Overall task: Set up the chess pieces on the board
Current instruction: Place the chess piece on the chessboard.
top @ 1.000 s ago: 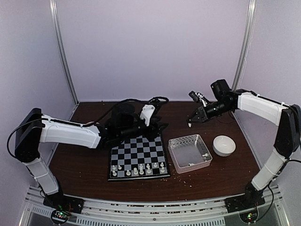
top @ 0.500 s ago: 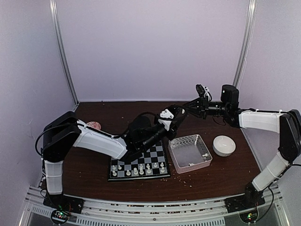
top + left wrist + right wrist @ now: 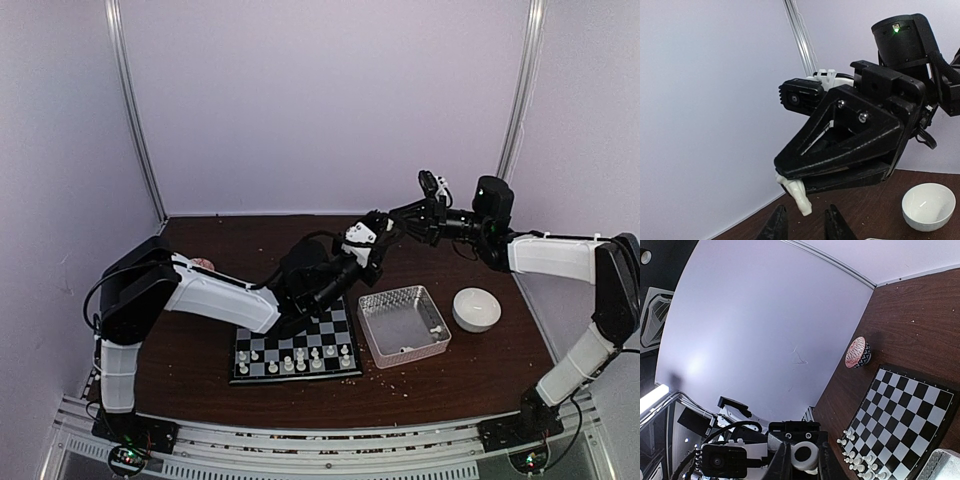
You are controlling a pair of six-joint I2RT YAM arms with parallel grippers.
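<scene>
Begin at the lower centre-left of the top view. The board [image 3: 300,335] lies flat there, with two rows of chess pieces [image 3: 295,358] standing along its near edge. Its far squares are bare or hidden under your left arm.

Move right and up to the middle of that view, where your two arms meet above the table. Your left gripper [image 3: 805,225] has its fingers parted, one on either side of the hanging end of a white piece [image 3: 799,195]. A gap shows on both sides, so it touches nothing yet. Your right gripper [image 3: 803,461] pinches that piece by its other end; in the left wrist view the piece pokes out below the black jaws at lower centre.

Expect the piece to be very light, hard and smooth. It will likely slip or twist if you catch it on a taper or off-centre. The best hold looks to be across the body of the exposed part, with your fingers square to its length and firm before the right lets go. It should not crush, but dropped from this height it would probably bounce and roll.

Further right, the clear tray [image 3: 368,330] holds a few more pieces [image 3: 436,329]. The white bowl [image 3: 477,308] sits just beyond it.
</scene>
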